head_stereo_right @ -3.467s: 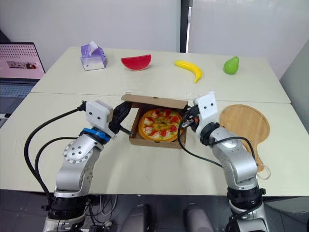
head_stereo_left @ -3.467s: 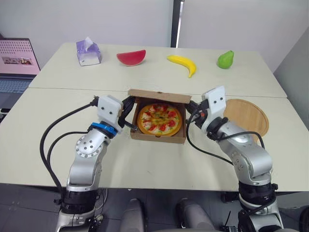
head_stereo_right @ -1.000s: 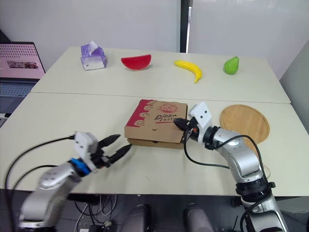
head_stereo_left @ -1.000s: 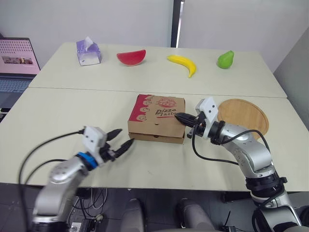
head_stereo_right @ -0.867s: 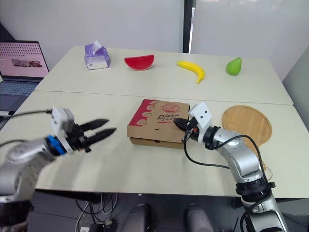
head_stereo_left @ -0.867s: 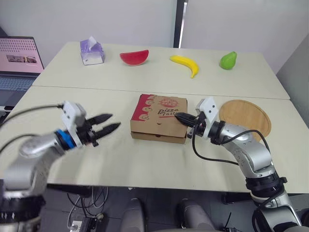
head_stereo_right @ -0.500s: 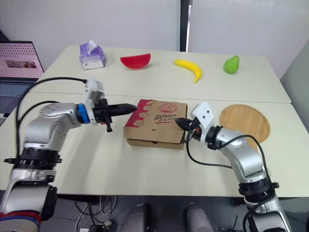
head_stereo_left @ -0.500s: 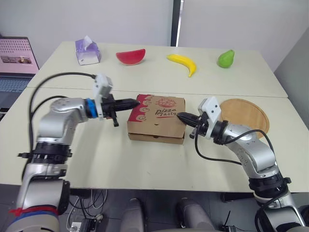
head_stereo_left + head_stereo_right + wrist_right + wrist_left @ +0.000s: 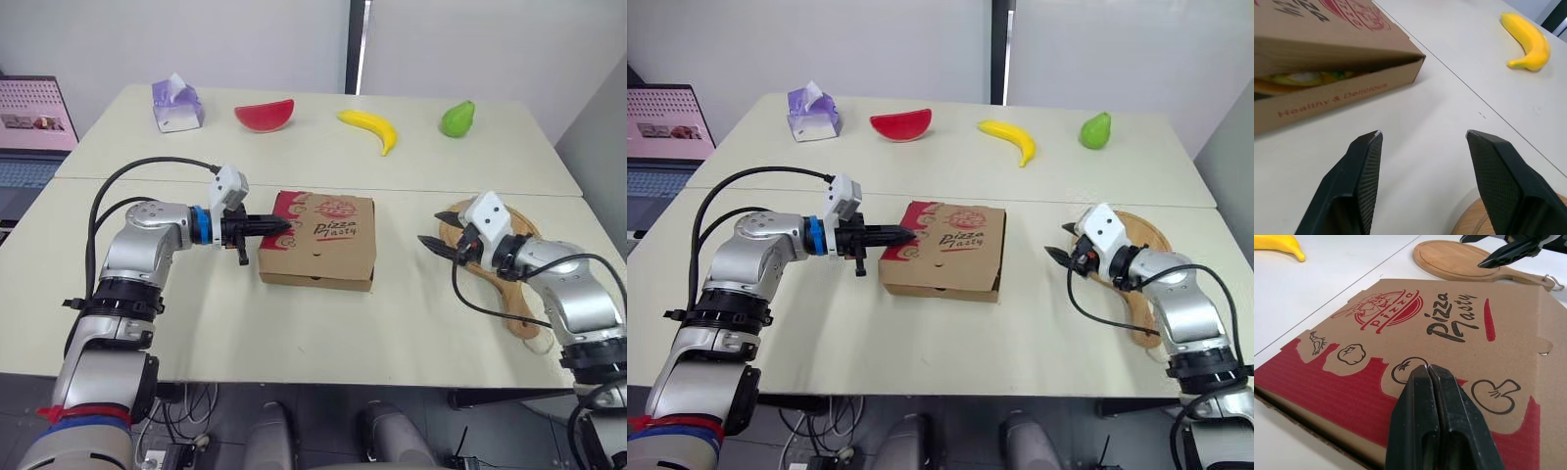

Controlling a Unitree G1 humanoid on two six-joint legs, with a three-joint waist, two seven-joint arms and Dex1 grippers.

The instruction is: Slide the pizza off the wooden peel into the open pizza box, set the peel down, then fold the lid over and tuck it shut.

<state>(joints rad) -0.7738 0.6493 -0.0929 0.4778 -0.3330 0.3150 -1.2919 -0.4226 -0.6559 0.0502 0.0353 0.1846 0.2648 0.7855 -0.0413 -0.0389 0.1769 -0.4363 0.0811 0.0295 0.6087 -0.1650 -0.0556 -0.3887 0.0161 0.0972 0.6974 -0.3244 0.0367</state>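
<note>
Cardboard pizza box, lid down over the pizza glimpsed through a side gap, is touched on top by the left gripper, tips pinched together, while the right gripper gapes wide by the wooden peel.

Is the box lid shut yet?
Folded over, not tucked: the lid gapes along one side, pizza showing through.

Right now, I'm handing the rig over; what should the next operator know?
Left gripper shut, tips on the lid of the pizza box, near its left edge.
Right gripper open, above the table between box and wooden peel.
Peel lies flat at the right; pizza is inside the box.
Done: pizza in, peel down, lid folded over.
Left: lid gapes on the right side; tuck it shut.
</note>
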